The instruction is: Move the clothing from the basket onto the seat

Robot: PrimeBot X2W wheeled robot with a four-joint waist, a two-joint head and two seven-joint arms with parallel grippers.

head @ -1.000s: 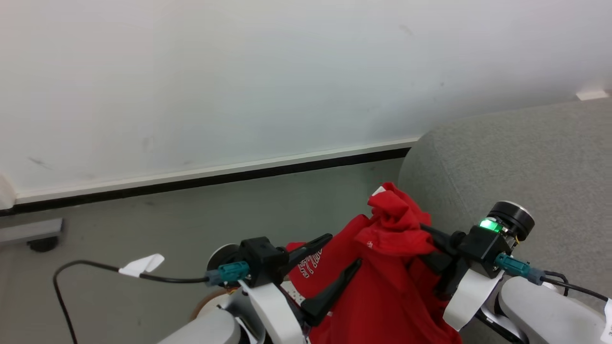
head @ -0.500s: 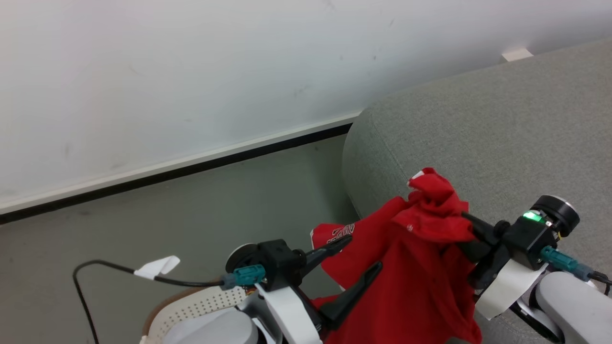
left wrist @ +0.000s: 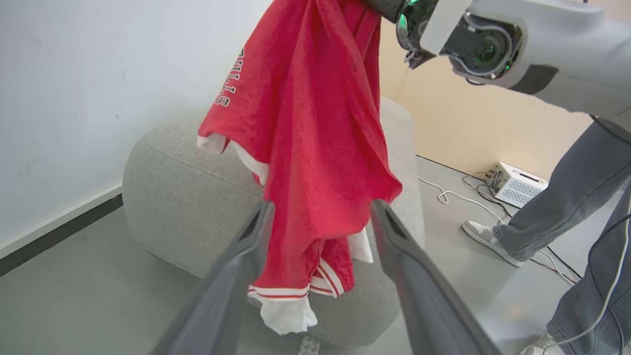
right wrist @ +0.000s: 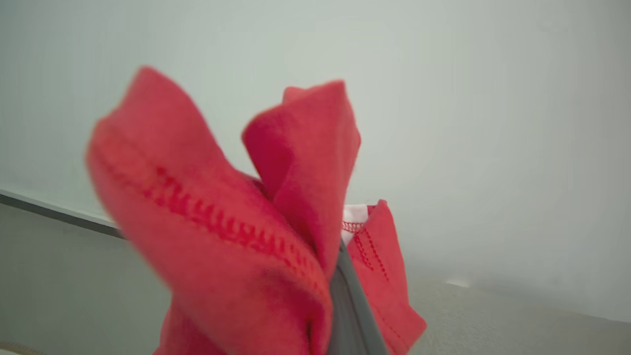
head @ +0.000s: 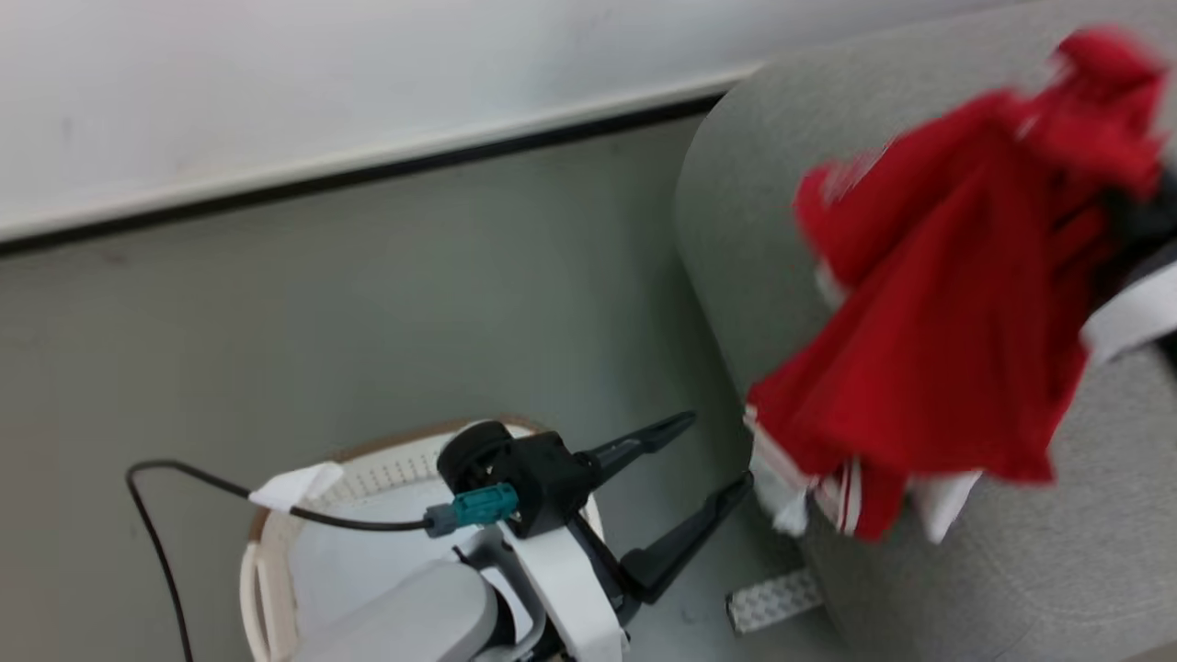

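The right gripper (right wrist: pixel 342 276), pinched shut, held the soft red shirt (head: pixel 947 303) out of the white plastic basket (head: pixel 386 469) by the grey cloth seat (head: pixel 1011 588) edge, not yet dropped; the left gripper (head: pixel 717 452) gaped empty.

The left claw (head: pixel 718 450) is showing two long, dark fingers (head: pixel 644 439) tapering to thin tips and springing from a blocky black wrist housing (head: pixel 529 464). A teal connector (head: pixel 478 507) is plugging into that housing, and a thin black cable (head: pixel 368 526) is trailing from it, wearing a white tape tag (head: pixel 292 485). A white bracket (head: pixel 570 588) is joining the housing to a smooth, pale grey forearm (head: pixel 405 616). The right arm (left wrist: pixel 562 54) is wearing the same pale, rounded shell, with a green light (left wrist: pixel 485 51) glowing inside its round wrist joint.
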